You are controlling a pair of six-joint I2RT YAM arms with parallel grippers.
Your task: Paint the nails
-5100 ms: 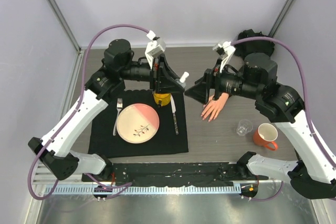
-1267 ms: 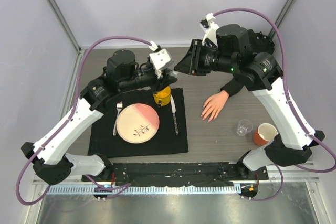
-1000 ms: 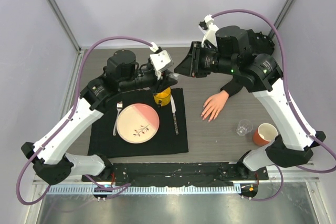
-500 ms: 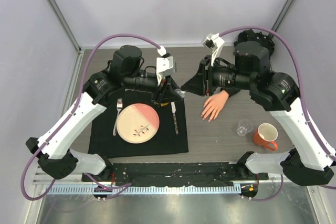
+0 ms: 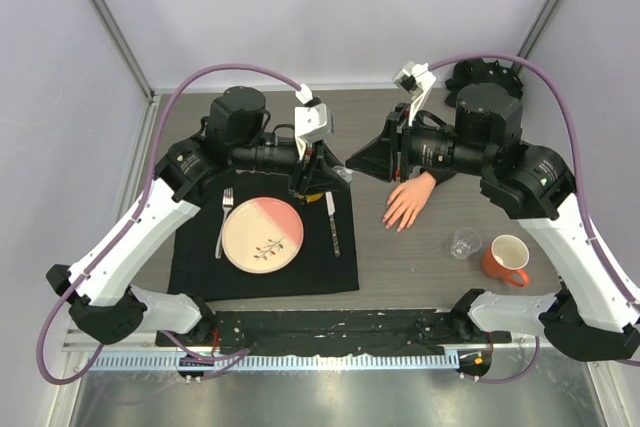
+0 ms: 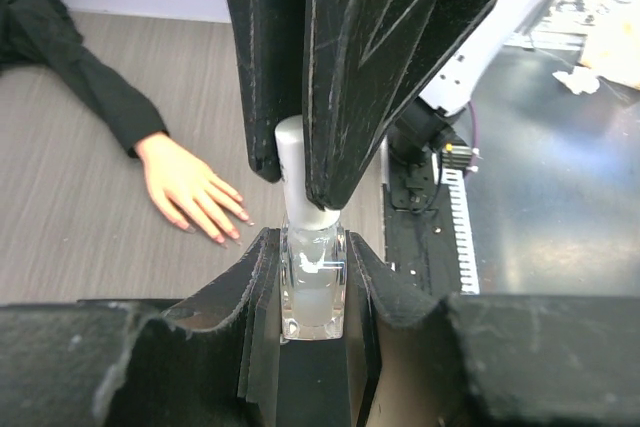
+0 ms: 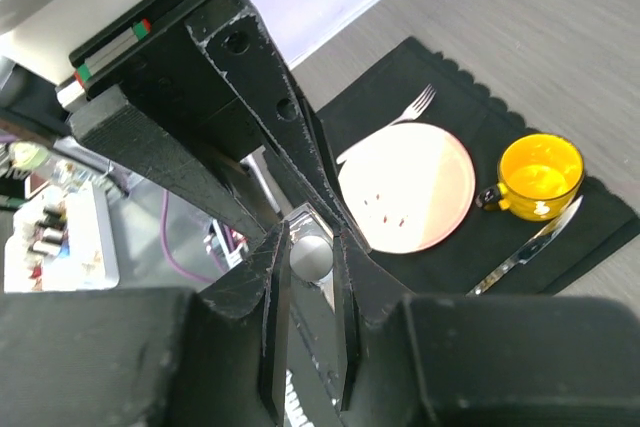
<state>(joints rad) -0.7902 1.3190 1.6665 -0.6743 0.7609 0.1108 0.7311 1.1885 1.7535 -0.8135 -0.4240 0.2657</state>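
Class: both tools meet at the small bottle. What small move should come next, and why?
Probably the right tool should twist the white cap loose: it clamps that cap while the left tool grips the clear bottle, and the cap is still seated.

In the top view the nails (image 5: 398,224) were too small to make out and the left gripper (image 5: 330,177) hid the yellow mug (image 7: 538,175); the right gripper (image 6: 296,187) covered most of the cap (image 6: 290,162) of the bottle (image 6: 312,292).
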